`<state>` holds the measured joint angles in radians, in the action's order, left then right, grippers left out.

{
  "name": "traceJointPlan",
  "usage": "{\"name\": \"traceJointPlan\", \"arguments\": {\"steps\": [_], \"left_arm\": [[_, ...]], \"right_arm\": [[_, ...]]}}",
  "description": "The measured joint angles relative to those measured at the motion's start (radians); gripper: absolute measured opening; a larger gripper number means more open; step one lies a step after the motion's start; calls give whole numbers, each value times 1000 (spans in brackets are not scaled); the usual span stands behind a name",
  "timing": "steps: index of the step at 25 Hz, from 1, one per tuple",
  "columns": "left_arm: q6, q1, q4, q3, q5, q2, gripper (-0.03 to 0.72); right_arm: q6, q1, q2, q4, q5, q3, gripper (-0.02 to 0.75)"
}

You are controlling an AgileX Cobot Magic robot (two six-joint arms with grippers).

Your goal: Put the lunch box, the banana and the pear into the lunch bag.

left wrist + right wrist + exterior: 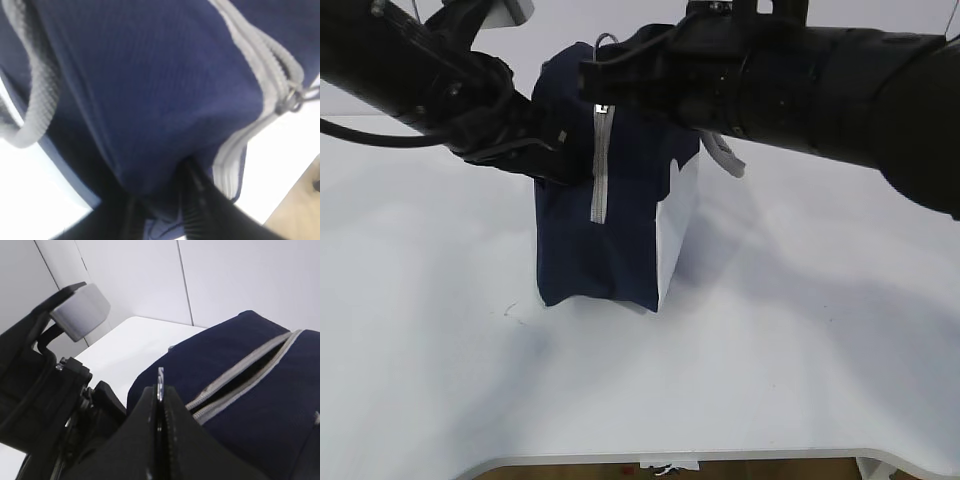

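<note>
Your lunch bag (pixel 620 230) stands upright near the middle of the white table (pixel 800 340), zipper (pixel 599 165) facing the camera. Your left gripper (pixel 545 160) pinches the navy fabric on the bag's left side. Your right gripper (pixel 160 390) is clamped tight on the metal ring pull (pixel 160 382) at the bag's top.

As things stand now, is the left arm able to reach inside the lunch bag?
Probably not yet. The left gripper presses against the side fabric of the lunch bag, and the zipper shows only a narrow gap. The right gripper is shut on the metal pull, right at the opening.
</note>
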<state>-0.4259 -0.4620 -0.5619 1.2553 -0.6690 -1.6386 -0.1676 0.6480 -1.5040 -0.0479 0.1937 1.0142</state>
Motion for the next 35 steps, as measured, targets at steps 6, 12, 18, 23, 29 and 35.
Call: {"name": "traceJointPlan", "arguments": {"steps": [6,12,18,23,29,35], "left_arm": [[-23,0,70,0,-47,0,3],[-26,-1,166,1,-99,0,-3],[-26,-2,213,1,-144,33,-4],[-26,-2,237,1,-202,51,-5],[-26,-2,248,1,-240,57,-5],[-26,-2,271,1,-258,62,-5]], "right_arm": [[0,0,-2,-19,-6,0,1],[0,0,-2,-47,-7,0,1],[0,-10,-2,-75,-7,0,1],[0,-26,-13,-95,2,2,1],[0,-28,-25,-124,5,13,1],[0,-28,-25,-128,-17,48,1]]}}
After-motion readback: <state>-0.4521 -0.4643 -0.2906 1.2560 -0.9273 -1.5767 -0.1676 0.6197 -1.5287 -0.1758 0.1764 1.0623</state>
